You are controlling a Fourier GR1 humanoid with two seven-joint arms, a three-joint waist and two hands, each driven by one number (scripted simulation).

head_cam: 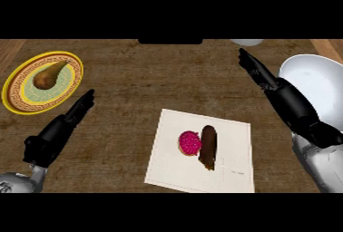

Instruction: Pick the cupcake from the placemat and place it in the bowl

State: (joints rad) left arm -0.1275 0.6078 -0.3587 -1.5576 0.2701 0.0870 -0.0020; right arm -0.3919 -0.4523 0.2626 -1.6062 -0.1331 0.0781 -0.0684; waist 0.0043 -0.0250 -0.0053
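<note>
Brown wood-grain tabletop (134, 81) filled your view. At far left you had a yellow-rimmed plate (12, 97) carrying a pear (47, 76), neither of which is part of this job. Just right of the plate, the left hand (64, 124) was released, fingers straight and empty; I judge it was parked clear of the work. In the middle, the white placemat (227, 136) bore the cupcake (194, 144). It seemed upright, pink icing on top and a separate dark brown item to the right, and nothing was touching it. Further right, the right hand (271, 84) was outstretched and held nothing. It sat just beside the white bowl (315, 81), probably because it was the nearer hand for both the pick and the drop. The grasp was not yet begun.
</note>
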